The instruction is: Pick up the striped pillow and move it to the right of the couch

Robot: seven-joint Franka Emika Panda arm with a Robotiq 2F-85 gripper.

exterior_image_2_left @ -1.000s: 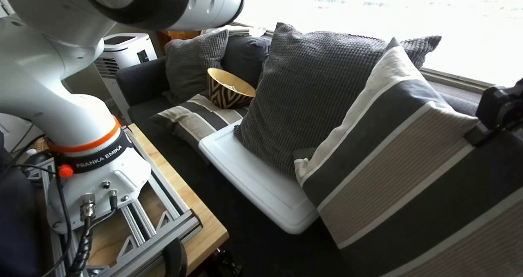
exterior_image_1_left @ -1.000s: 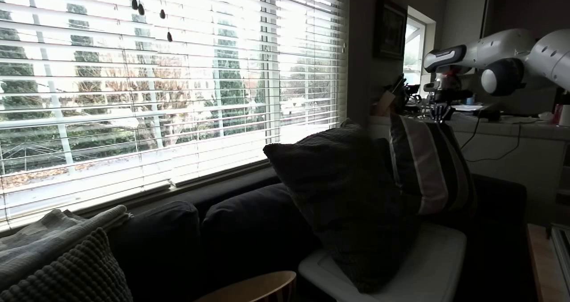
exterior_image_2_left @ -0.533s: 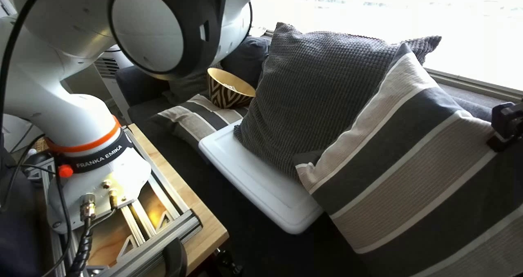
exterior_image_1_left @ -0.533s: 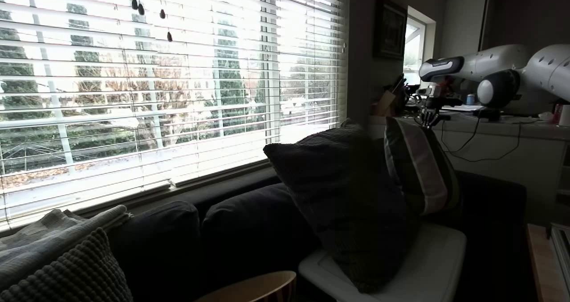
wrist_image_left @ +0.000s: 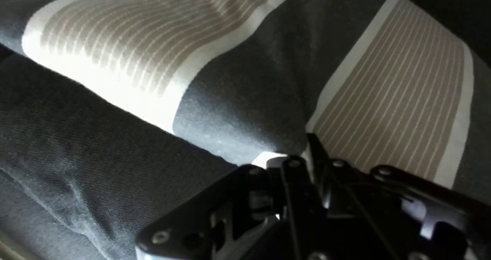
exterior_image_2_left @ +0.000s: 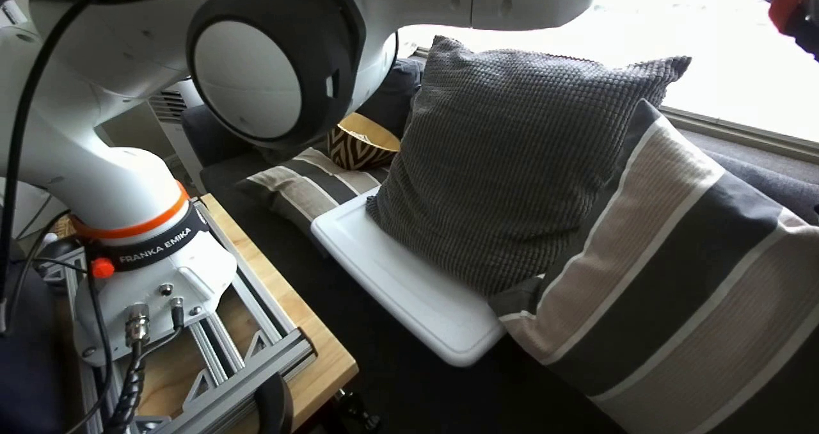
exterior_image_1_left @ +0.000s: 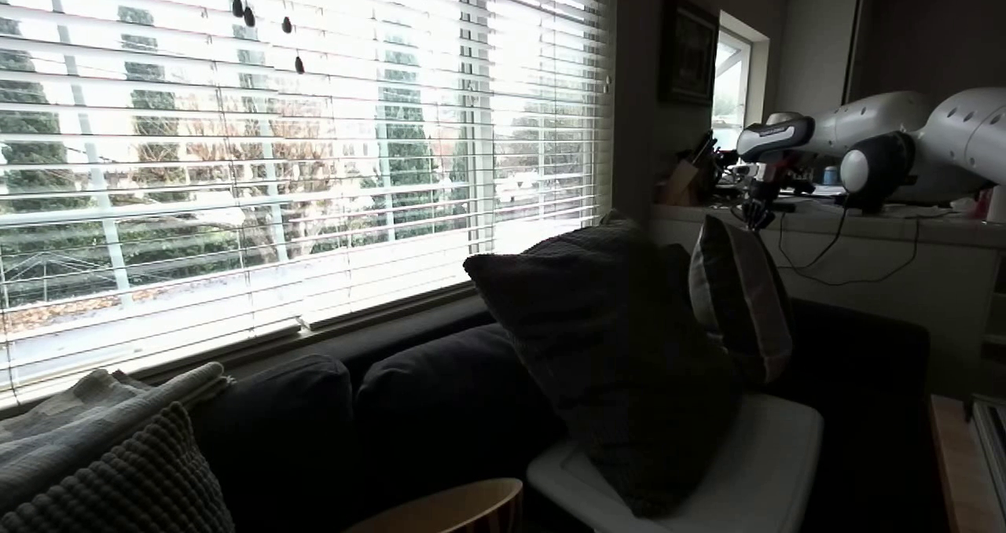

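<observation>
1. Evidently, the black two-fingered gripper [wrist_image_left: 306,158] is pressed together on a fold of the large square grey-and-charcoal striped fabric pillow [exterior_image_2_left: 678,280], near its upper edge.
2. Thus it is held tilted, outward from the near corner of the light wooden desk [exterior_image_2_left: 333,357] in an exterior view; whether its bottom is propped cannot be told.
3. It is judged light, soft and floppy: nothing should be broken, but sag and swing are to be expected; if regripped, a deeper fold midway along the upper edge is advised.
4. Past the desk's long edge, the plain dark-grey waffle-textured pillow [exterior_image_2_left: 512,152] is partly overlapped by it, so drag is possible.
5. Along that edge the long dark charcoal fabric couch [exterior_image_1_left: 448,391] is stretched.
</observation>
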